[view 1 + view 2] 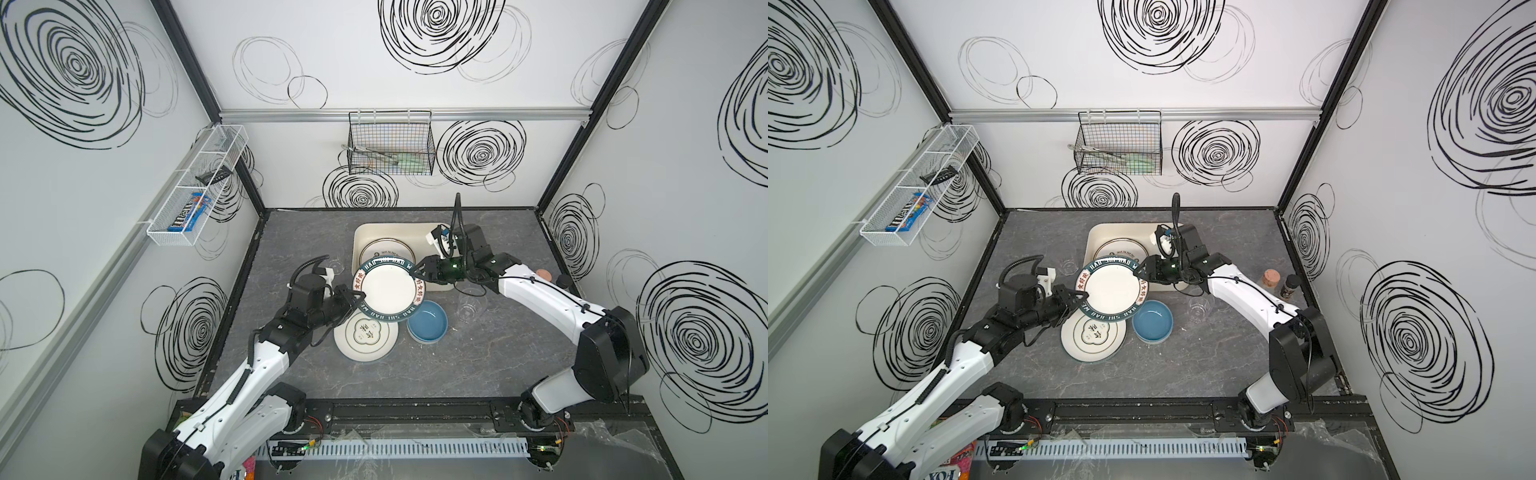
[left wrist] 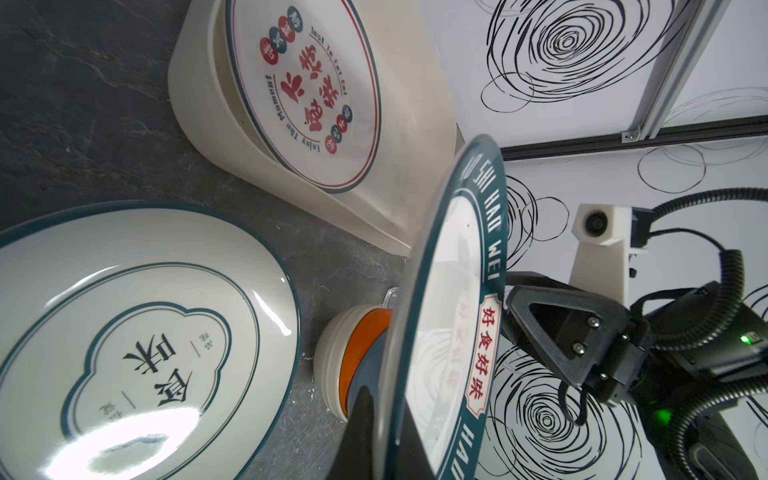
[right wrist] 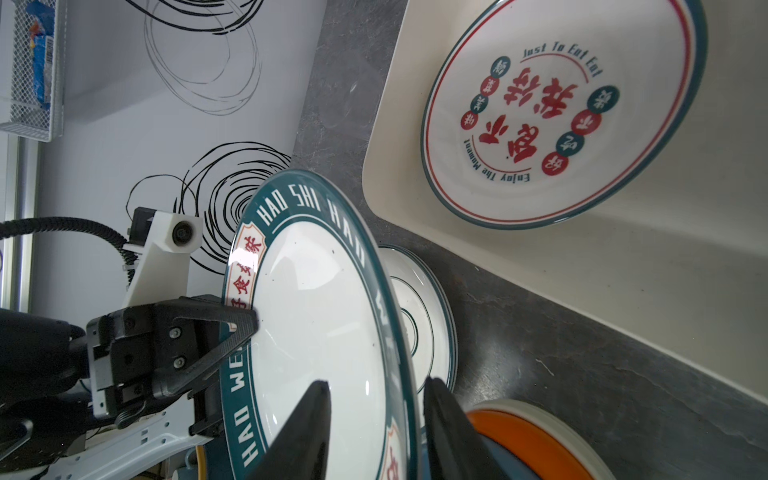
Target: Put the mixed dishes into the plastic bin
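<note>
One plate (image 1: 386,250) lay in the bin (image 1: 360,232). The left gripper (image 1: 360,296) clamped a second plate (image 1: 386,291), the right gripper (image 1: 417,272) loosely straddling its rim; a third plate (image 1: 365,337), bowls (image 1: 428,322) and cups (image 1: 467,309) waited outside.

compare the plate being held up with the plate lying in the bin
The held plate has a wide dark green rim with white lettering and a plain white centre; the bin plate has thin green and red rim lines and red characters in its centre. The held plate is in the air, its rim clamped in the left hand; the bin plate lies flat in the plastic bin. Both are round and white.
</note>
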Controlling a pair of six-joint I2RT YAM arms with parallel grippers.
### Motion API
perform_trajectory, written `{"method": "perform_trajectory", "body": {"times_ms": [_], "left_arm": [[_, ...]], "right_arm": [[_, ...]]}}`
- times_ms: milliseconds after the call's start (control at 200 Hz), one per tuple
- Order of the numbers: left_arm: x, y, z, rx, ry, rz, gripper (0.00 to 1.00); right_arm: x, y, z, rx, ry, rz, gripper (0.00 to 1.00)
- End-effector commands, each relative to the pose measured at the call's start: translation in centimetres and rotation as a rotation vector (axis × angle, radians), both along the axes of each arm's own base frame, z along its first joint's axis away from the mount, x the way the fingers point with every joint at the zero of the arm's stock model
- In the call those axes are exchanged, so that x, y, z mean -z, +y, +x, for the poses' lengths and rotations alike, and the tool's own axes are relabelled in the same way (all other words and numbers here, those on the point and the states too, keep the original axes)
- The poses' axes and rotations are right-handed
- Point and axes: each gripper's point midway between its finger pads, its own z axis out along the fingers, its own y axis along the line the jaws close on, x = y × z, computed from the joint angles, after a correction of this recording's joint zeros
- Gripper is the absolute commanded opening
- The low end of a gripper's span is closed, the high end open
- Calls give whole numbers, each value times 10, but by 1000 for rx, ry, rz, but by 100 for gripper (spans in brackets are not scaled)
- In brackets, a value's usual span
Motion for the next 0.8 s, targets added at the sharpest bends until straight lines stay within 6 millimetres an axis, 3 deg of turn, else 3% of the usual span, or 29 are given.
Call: {"method": "perform_trajectory", "body": {"times_ms": [0,275,500,720,795], "left_arm": [[-53,-12,14,19,-158,-95,0],[-54,-16,16,30,-159,-120,0],[-54,-17,17,31,-160,-124,2],[-50,-14,16,22,-148,-116,39],[-47,-10,14,14,-146,-111,43]], "right_arm": [[-15,-1,-2,-11,-28,44,37],[-14,-3,1,-10,-24,52,25],[-16,-4,4,-6,-30,47,8],[-18,-11,14,28,-40,35,3],[-20,-15,20,49,-41,36,3]]}}
